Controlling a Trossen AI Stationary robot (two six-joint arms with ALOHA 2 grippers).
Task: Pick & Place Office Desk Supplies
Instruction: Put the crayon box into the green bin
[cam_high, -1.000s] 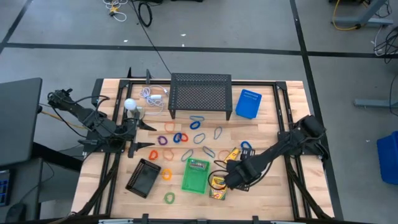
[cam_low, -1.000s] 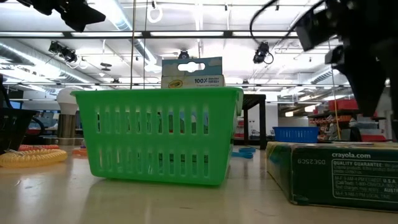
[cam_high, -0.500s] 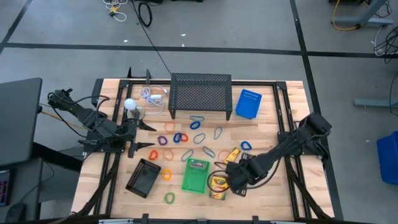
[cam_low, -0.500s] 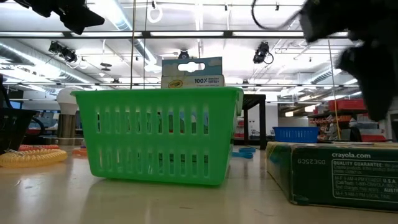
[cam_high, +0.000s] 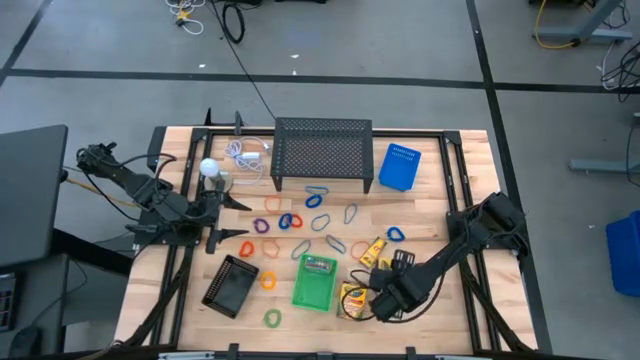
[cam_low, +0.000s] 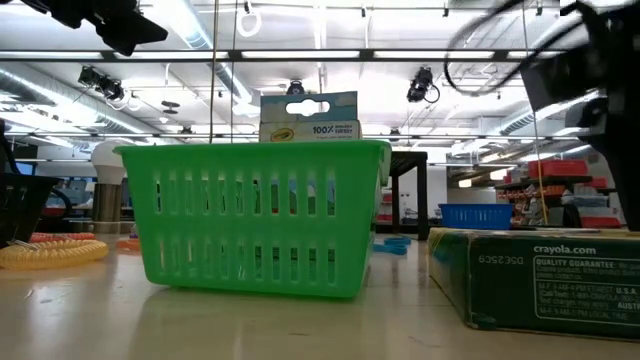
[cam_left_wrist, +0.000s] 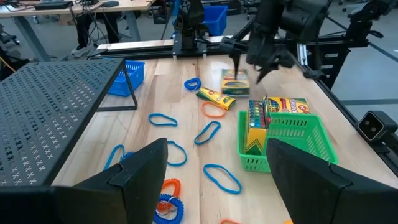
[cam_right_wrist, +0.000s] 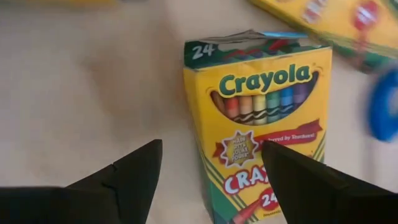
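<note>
While the green basket (cam_high: 314, 282) sits mid-table, both pincers stand apart, holding nothing.
Well to the basket's left, the left gripper (cam_high: 232, 219) waits with fingers spread, near the white ball (cam_high: 208, 168). Coloured loops (cam_high: 291, 221) lie scattered just behind the basket, and one crayon box (cam_low: 308, 117) stands inside it. Just right of the basket, the right gripper (cam_high: 394, 278) hovers, fingers wide, over a flat-lying crayon box (cam_right_wrist: 267, 118); another crayon box (cam_high: 374, 248) lies just behind that.
</note>
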